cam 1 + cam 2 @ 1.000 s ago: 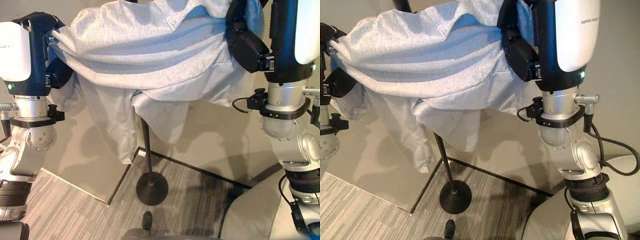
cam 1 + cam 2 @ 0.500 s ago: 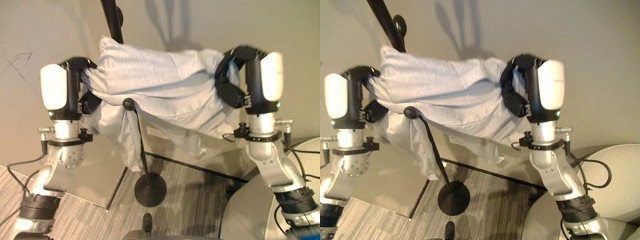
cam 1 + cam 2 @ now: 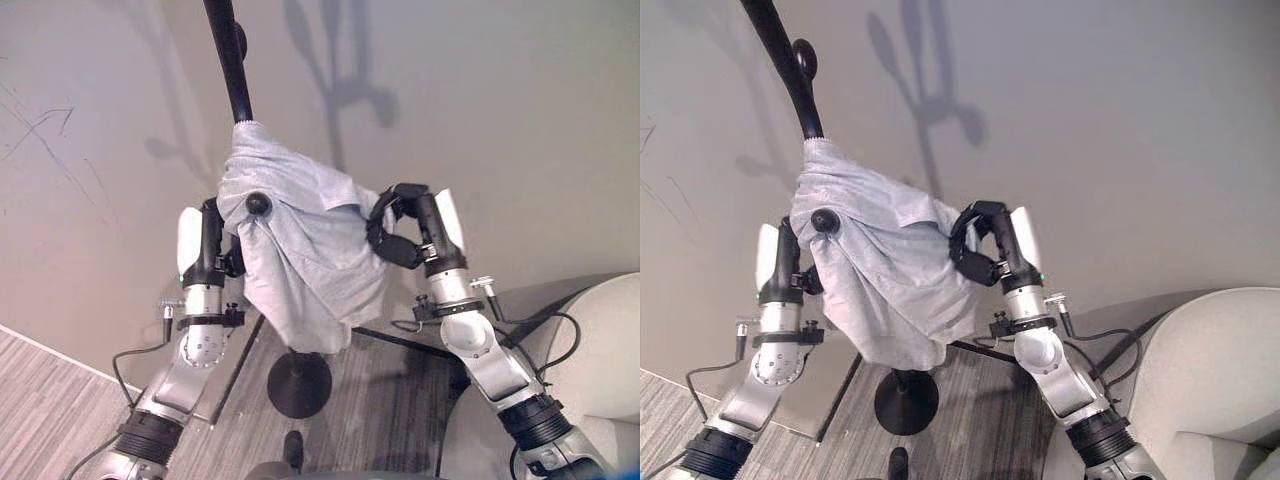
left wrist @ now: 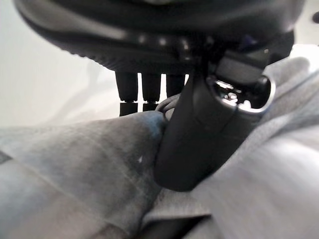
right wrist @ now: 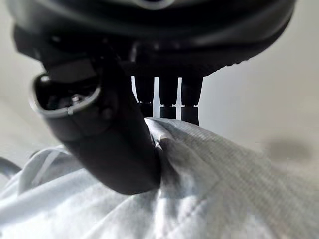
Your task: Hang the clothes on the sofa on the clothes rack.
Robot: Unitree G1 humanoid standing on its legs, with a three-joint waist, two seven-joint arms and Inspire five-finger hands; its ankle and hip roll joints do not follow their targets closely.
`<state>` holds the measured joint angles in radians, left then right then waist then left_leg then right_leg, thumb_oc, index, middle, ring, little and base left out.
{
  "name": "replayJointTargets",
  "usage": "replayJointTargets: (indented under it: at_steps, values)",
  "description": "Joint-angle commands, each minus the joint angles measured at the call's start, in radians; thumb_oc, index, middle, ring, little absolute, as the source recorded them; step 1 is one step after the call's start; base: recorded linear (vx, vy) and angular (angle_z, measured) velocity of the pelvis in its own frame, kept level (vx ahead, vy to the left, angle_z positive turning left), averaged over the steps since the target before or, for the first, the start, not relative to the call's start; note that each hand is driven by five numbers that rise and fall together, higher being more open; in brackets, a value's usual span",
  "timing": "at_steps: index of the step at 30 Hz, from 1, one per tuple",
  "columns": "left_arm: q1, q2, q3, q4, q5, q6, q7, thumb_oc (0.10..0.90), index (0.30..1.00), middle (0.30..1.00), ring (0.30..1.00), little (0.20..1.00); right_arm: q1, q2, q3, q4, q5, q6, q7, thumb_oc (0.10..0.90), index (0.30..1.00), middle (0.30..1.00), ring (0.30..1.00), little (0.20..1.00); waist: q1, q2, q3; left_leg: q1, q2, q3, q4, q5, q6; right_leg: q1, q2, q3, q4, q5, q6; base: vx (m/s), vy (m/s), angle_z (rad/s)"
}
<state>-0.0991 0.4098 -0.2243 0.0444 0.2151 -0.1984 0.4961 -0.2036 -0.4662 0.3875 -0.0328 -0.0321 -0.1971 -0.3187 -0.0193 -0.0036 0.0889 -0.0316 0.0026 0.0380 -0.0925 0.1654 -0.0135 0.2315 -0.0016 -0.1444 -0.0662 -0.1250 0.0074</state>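
Left eye view: my left hand and right hand pinch the grey garment from either side, draped over the rack between them.

The grey garment draped over the rack pole fills the space between both hands.

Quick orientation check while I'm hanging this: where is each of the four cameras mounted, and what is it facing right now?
Left eye view: head camera, facing the wall; grey garment draped on the black clothes rack, left hand and right hand at its sides.
Right eye view: same scene, slightly offset.
Left wrist view: along the left hand, thumb pinching cloth.
Right wrist view: along the right hand, thumb on cloth.
All share the garment.
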Motion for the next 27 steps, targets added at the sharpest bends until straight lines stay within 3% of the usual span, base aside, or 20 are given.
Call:
replayJointTargets:
  at_steps: [1,7,8,11,21,22,23,27]
  values:
    - [0.046,0.026,-0.053,0.125,0.0,0.013,-0.083,0.4,0.3,0.3,0.3,0.3,-0.025,0.02,-0.027,-0.046,0.109,-0.093,0.029,0.8,0.9,0.9,0.9,0.9,-0.01,-0.039,-0.047,0.04,0.136,0.061,0.005,-0.076,-0.089,-0.077,-0.045,0.015,-0.014,0.071,0.058,0.0,0.003,-0.08]
    - [0.064,0.01,-0.069,0.156,-0.027,0.018,-0.088,0.4,0.3,0.3,0.3,0.3,0.062,0.065,-0.072,-0.006,0.352,-0.142,0.102,0.8,0.9,0.9,0.9,0.9,-0.024,-0.047,-0.046,0.045,0.146,0.083,0.005,-0.077,-0.09,-0.092,-0.041,0.029,-0.013,0.084,0.063,0.0,0.009,-0.12]
    - [0.072,0.005,-0.067,0.182,-0.029,0.015,-0.089,0.4,0.3,0.3,0.3,0.3,0.114,0.1,-0.117,0.041,0.474,-0.173,0.147,0.8,0.9,0.9,0.9,0.9,-0.033,-0.05,-0.049,0.046,0.15,0.091,0.005,-0.078,-0.091,-0.096,-0.039,0.034,-0.013,0.087,0.066,0.0,0.012,-0.09]
    - [0.083,-0.019,-0.068,0.264,-0.055,0.013,-0.097,0.4,0.3,0.3,0.3,0.3,0.182,0.141,-0.157,0.119,0.568,-0.184,0.158,0.8,0.9,0.9,0.9,0.9,-0.052,-0.051,-0.052,0.052,0.156,0.104,0.005,-0.08,-0.094,-0.103,-0.036,0.047,-0.011,0.092,0.067,0.01,0.018,-0.2]
    - [0.113,-0.069,-0.071,0.399,-0.13,0.003,-0.095,0.4,0.3,0.3,0.3,0.3,0.278,0.15,-0.177,0.237,0.555,-0.146,0.149,0.8,0.9,0.9,0.9,0.9,-0.082,-0.057,-0.057,0.073,0.171,0.136,0.005,-0.085,-0.101,-0.111,-0.029,0.076,-0.007,0.098,0.069,0.01,0.008,-0.14]
    - [0.113,-0.069,-0.071,0.399,-0.13,0.003,-0.095,0.482,0.422,0.422,0.422,0.422,0.278,0.15,-0.176,0.238,0.555,-0.146,0.148,0.8,0.9,0.9,0.9,0.9,-0.082,-0.057,-0.057,0.074,0.171,0.136,0.005,-0.085,-0.101,-0.111,-0.029,0.077,-0.007,0.098,0.069,0.02,-0.005,-0.14]
    - [0.106,-0.077,-0.059,0.397,-0.153,-0.005,-0.07,0.8,0.9,0.9,0.9,0.9,0.281,0.152,-0.173,0.248,0.552,-0.144,0.142,0.8,0.9,0.9,0.9,0.9,-0.083,-0.059,-0.057,0.075,0.172,0.137,0.005,-0.086,-0.102,-0.11,-0.029,0.078,-0.008,0.098,0.067,0.01,-0.004,-0.09]
    - [0.091,-0.085,-0.023,0.344,-0.235,-0.036,-0.025,0.8,0.9,0.9,0.9,0.9,0.275,0.151,-0.171,0.265,0.546,-0.146,0.122,0.8,0.9,0.9,0.9,0.9,-0.08,-0.06,-0.052,0.074,0.172,0.133,0.005,-0.083,-0.104,-0.109,-0.027,0.074,-0.007,0.096,0.066,0.01,-0.003,-0.02]
